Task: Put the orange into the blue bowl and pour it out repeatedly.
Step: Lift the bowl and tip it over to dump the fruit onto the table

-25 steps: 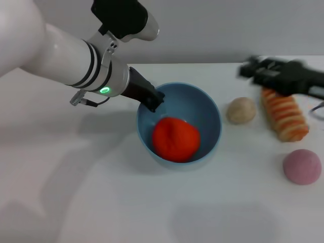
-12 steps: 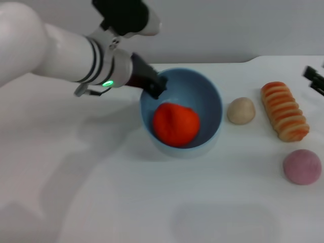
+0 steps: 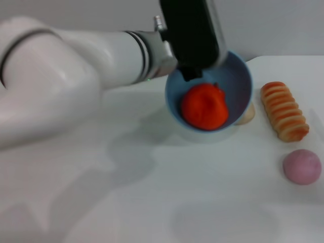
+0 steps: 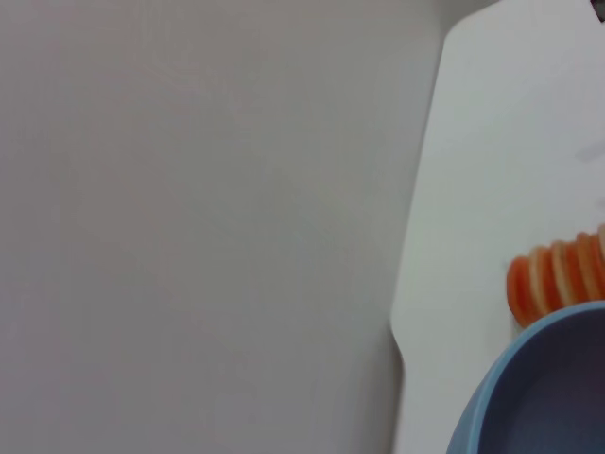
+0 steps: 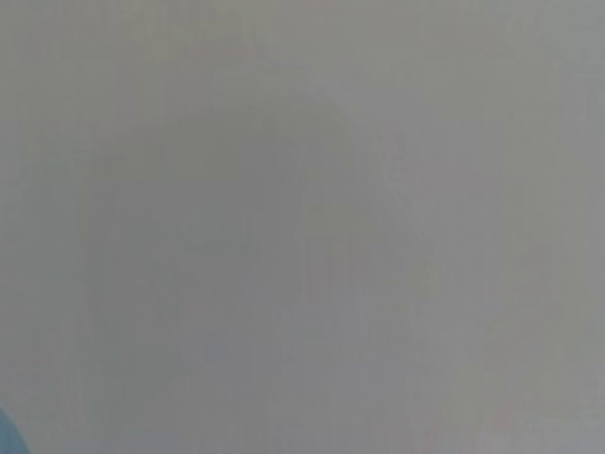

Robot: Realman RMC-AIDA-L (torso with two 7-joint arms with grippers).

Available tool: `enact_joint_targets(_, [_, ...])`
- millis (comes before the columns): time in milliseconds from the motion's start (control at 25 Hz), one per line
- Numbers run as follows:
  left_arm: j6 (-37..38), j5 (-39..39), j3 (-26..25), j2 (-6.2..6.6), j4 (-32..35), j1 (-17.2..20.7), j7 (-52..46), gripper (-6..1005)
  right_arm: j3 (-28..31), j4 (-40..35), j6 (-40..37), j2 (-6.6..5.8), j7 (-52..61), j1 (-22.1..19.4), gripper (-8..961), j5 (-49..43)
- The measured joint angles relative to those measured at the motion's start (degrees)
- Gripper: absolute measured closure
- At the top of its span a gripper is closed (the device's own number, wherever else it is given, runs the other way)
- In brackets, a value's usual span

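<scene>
White table surface [image 3: 152, 202] fills most of the head view, and a plain grey wall is seen along the top of the frame. Right of centre, the blue bowl [image 3: 238, 81] is held raised and tilted by the left gripper [image 3: 191, 76], which is clamped on its rim. The orange [image 3: 204, 107] is lying inside the bowl. At the right, a striped bread toy [image 3: 284, 111] and a pink ball [image 3: 301, 166] are resting on the table. A beige ball [image 3: 248, 115] is mostly hidden behind the bowl. The right gripper is not seen in any view.
</scene>
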Motion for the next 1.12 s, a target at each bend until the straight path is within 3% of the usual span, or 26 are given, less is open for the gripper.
enact_joint_targets(160, [-6.0, 4.2, 4.8, 0.32, 0.9, 1.6, 2.6, 1001, 0.4, 1.9, -0.4, -0.15, -2.0, -0.2, 324, 1.8])
enact_joint_targets(640, [-31.8, 4.7, 11.7, 0.06, 2.7, 11.7, 31.1, 1000, 2.9, 2.8, -2.5, -0.19, -2.3, 0.0, 325, 2.2])
enact_joint_targets(920, [-47.5, 4.7, 16.4, -0.05, -1.5, 16.0, 48.2, 1001, 3.7, 3.0, -2.8, -0.22, -2.4, 0.4, 326, 2.2])
enact_joint_targets(1120, [-57.0, 4.7, 18.0, -0.17, -4.9, 17.6, 53.3, 1000, 5.8, 3.0, -2.8, -0.18, -3.1, 0.4, 326, 2.2])
